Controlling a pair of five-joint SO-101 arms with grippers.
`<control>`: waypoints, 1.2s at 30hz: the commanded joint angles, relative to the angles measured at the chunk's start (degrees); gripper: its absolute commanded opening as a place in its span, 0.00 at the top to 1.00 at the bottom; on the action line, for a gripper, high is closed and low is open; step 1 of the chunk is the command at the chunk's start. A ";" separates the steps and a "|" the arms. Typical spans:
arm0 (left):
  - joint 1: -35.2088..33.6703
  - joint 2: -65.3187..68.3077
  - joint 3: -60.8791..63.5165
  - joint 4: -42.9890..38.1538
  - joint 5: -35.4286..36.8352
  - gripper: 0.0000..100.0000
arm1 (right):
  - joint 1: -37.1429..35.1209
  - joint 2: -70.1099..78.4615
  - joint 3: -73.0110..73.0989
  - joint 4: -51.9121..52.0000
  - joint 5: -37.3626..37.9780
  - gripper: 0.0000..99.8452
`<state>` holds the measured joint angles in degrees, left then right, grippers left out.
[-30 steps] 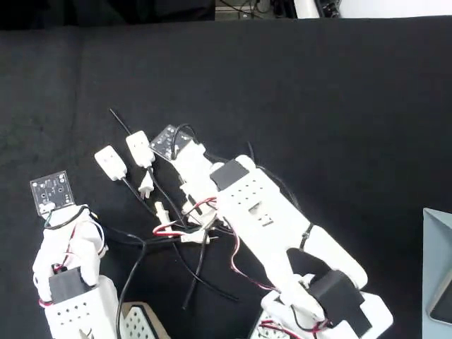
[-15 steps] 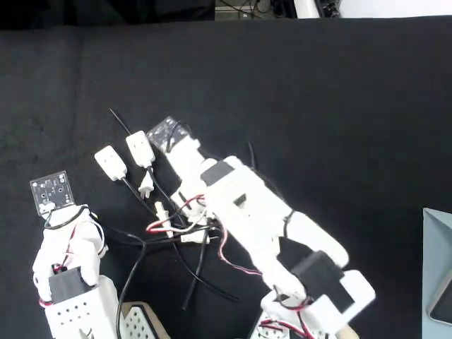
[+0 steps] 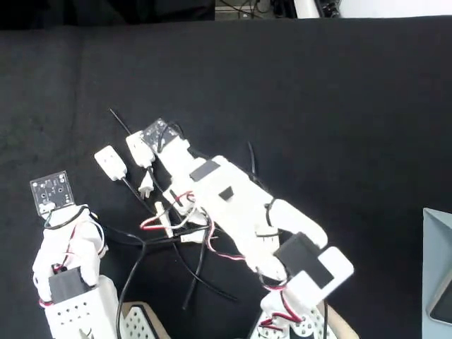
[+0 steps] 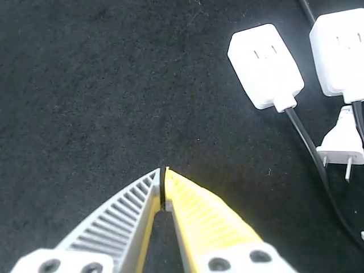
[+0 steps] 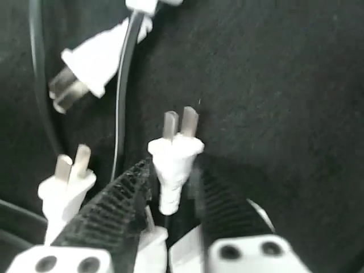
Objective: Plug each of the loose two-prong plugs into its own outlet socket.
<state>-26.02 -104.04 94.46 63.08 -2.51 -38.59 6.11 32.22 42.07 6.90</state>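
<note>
Two white outlet sockets [image 3: 111, 162] [image 3: 140, 148] lie side by side at the table's left. The left wrist view shows them as one socket [image 4: 264, 65] and another [image 4: 340, 54] beyond my left gripper [image 4: 164, 177], which is shut on nothing over bare cloth. A loose white plug [image 4: 341, 142] lies below them. My right gripper [image 5: 170, 187] holds a white two-prong plug [image 5: 173, 151] between its black fingers, prongs pointing away. Two more plugs [image 5: 88, 60] [image 5: 65, 182] lie beside it. The right arm [image 3: 219, 194] stretches toward the sockets.
Black cables [image 3: 198, 272] and red-and-white arm wires [image 3: 166, 224] tangle in front of the sockets, with loose plugs [image 3: 146, 185] [image 3: 161, 210] among them. The left arm [image 3: 67, 254] stands at the near left. A grey object [image 3: 438, 268] sits at the right edge.
The right arm has swung left and a little farther out, bringing its wrist close beside the right-hand socket. The left arm has not moved.
</note>
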 commanded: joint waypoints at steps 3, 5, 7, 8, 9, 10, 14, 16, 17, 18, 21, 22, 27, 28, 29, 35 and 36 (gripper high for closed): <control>-0.48 -0.18 -0.22 -0.79 -0.35 0.97 | 3.43 1.01 -13.14 11.69 -0.62 0.99; -0.48 -0.18 -0.22 -0.79 -0.35 0.97 | 4.57 0.66 -17.89 17.23 -0.62 0.99; -0.48 -0.18 -0.22 -0.79 -0.35 0.97 | 5.63 -0.40 -22.11 21.89 -0.79 0.99; -0.48 -0.18 -0.22 -0.79 -0.35 0.97 | 6.07 -1.19 -24.04 23.82 -1.67 0.99; -0.48 -0.18 -0.22 -0.79 -0.35 0.97 | 6.51 -2.15 -25.89 25.58 -2.99 0.99; -0.48 -0.18 -0.22 -0.79 -0.35 0.97 | 7.21 -3.30 -27.38 27.16 -4.31 0.99; -0.48 -0.18 -0.22 -0.79 -0.35 0.97 | 10.64 -8.22 -32.31 32.97 -7.91 0.99; -0.48 -0.18 -0.22 -0.79 -0.35 0.97 | 13.10 -10.77 -33.63 35.43 -9.93 0.99; -0.48 -0.18 -0.22 -0.79 -0.35 0.97 | 14.51 -12.00 -34.07 36.48 -10.64 0.99; -0.48 -0.18 -0.22 -0.79 -0.35 0.97 | 15.74 -13.32 -34.07 37.36 -10.99 0.99; -0.48 -0.18 -0.22 -0.88 -0.35 0.97 | 17.85 -16.04 -33.80 39.47 -10.99 0.99; -0.48 -0.18 -0.22 -0.88 -0.35 0.97 | 17.76 -16.48 -33.10 39.47 -10.73 0.99; -0.48 -0.18 -0.13 -0.97 -0.35 0.97 | 12.92 -14.64 -25.71 32.44 -10.64 0.91; -0.48 -0.18 -0.13 -0.97 -0.35 0.97 | 11.78 -13.49 -24.22 30.42 -10.64 0.88; -0.48 -0.18 -0.13 -0.97 -0.35 0.97 | 10.37 -12.09 -22.99 28.57 -10.64 0.84; -0.48 -0.18 -0.13 -0.88 -0.35 0.97 | 4.48 -1.98 -21.05 19.60 -10.55 0.74; -0.48 -0.18 -0.13 -0.88 -0.35 0.97 | 4.13 -0.13 -21.23 18.37 -10.55 0.74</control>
<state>-26.02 -104.04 94.46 63.08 -2.51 -31.65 1.10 11.65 65.63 -3.38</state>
